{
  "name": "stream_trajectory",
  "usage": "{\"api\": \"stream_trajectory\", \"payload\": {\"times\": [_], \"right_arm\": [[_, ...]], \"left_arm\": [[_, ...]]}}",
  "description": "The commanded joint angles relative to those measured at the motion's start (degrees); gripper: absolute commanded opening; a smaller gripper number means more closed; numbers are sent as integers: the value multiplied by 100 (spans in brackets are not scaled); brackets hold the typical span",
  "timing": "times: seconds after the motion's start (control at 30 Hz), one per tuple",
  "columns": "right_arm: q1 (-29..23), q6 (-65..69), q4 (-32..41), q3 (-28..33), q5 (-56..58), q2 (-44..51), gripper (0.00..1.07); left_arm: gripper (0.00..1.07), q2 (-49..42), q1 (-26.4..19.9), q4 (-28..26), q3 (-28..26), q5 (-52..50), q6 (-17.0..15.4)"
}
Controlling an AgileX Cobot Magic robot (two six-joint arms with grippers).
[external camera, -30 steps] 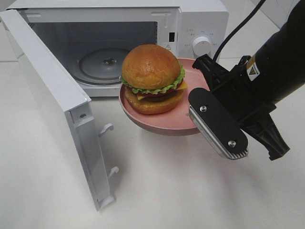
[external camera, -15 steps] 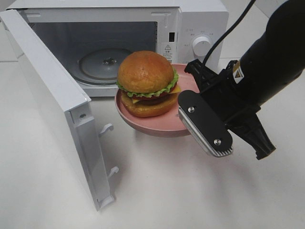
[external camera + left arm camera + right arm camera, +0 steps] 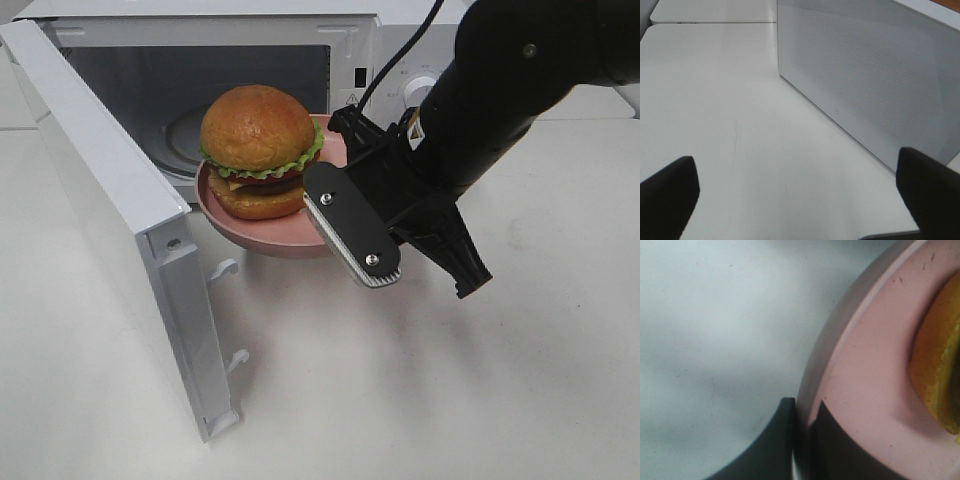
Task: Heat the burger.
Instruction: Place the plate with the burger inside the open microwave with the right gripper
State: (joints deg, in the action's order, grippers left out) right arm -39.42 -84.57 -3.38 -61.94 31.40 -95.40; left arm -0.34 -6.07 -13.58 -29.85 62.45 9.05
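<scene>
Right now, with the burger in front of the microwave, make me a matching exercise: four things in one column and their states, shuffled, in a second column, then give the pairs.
Column one:
1. burger
2. pink plate
3. microwave door
4. left pincer

Column two:
A. gripped at its rim by the right pincer
B. open, holding nothing
C. resting on the pink plate
D. swung open

Pairs: 1-C, 2-A, 3-D, 4-B
</scene>
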Motion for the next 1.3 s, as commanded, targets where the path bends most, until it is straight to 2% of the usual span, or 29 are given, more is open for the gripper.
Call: {"api": "stream_trajectory", "payload": {"times": [0.03, 0.73, 1.3], "right_arm": [[-11, -46, 160, -241, -327, -74, 0], [-11, 223, 80, -1702, -235, -1301, 0], [0, 1295, -659, -2756, -74, -2057, 0]], "left_arm": [[101, -97, -17, 0, 17, -86, 11], [101, -97, -17, 0, 17, -86, 11], [101, -97, -17, 0, 17, -86, 11]]}}
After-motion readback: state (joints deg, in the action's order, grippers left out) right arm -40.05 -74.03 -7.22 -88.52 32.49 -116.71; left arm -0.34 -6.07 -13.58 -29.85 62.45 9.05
